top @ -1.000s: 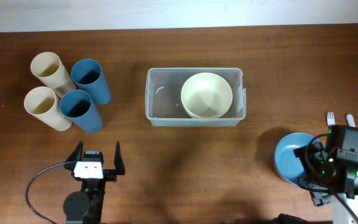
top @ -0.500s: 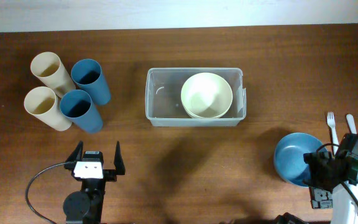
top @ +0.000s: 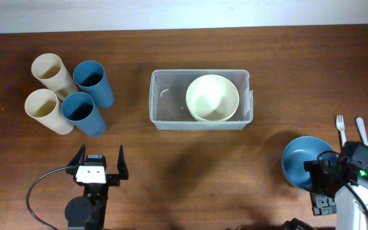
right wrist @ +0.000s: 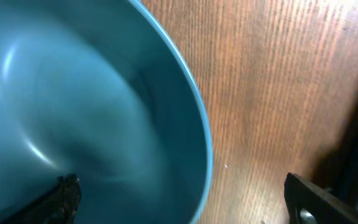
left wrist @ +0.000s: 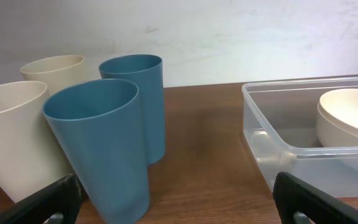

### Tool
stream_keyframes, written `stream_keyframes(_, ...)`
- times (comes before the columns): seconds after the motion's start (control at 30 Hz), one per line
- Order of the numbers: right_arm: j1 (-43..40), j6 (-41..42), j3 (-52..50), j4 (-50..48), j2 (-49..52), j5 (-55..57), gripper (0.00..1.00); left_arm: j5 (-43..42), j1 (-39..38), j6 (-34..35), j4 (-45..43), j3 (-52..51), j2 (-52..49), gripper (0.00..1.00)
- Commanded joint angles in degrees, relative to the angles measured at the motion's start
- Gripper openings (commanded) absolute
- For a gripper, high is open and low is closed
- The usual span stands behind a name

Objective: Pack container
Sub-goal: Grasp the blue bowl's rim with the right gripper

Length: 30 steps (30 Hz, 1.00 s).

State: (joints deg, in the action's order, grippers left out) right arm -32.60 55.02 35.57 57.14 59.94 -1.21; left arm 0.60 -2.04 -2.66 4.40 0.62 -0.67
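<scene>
You are working at a dark wooden table (top: 286, 64) running up to a pale wall at the far edge. The container (top: 165, 105) is sitting in the middle of the table towards the far side. It is already holding a cream bowl (top: 213, 97) in its right half, while its left half is lying bare. There may be a second cream bowl nested under the first, but the overhead view is not making that clear.

Everything else is waiting outside. Two cream cups (top: 46, 89) and two blue cups (top: 88, 96) are standing close together at the far left, well apart from the container. A blue bowl (top: 302, 163) is resting on the table at the near right. A fork (top: 340, 128) and a white spoon (top: 361, 130) are lying just beyond it.

Your right gripper (right wrist: 185, 205) is hanging over the blue bowl's near-right rim with its jaws spread wide. One finger appears to be inside the rim and one outside, and they are not pinching it.

Your left gripper (top: 99, 163) is sitting at the near left, jaws wide and holding nothing, looking towards the cups.

By my reading you are early in the job. The cream bowl is packed, and the blue bowl looks to be the piece in hand. The four cups, and likely the cutlery, are remaining to be packed.
</scene>
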Motion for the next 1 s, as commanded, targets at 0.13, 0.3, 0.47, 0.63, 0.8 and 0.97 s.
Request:
stream_keyframes(0.13, -0.48, -0.39, -3.50, -4.74, 2.12, -0.28, 0.99, -0.72, 0.39, -1.09, 0.37, -0.11, 0.37, 1.00)
stream_keyframes(0.3, -0.48, -0.39, -3.50, -7.61, 5.29, -0.31, 0.99, -0.72, 0.39, -1.09, 0.37, -0.11, 0.37, 1.00)
stream_keyframes(0.47, -0.48, -0.39, -3.50, -9.86, 9.16, -0.28, 0.91, -0.72, 0.39, -1.09, 0.37, -0.11, 0.37, 1.00)
stream_keyframes(0.63, -0.48, -0.37, -3.50, -11.06, 12.20, -0.31, 0.48, -0.72, 0.39, -1.09, 0.37, -0.11, 0.37, 1.00)
stream_keyframes(0.8, -0.48, -0.39, -3.48, -11.43, 12.33, -0.33, 0.45, -0.72, 0.39, -1.09, 0.37, -0.11, 0.37, 1.00)
stream_keyframes(0.97, -0.48, -0.39, -3.21, -12.00, 12.33, -0.33, 0.44, -0.72, 0.39, -1.09, 0.37, -0.11, 0.37, 1.00)
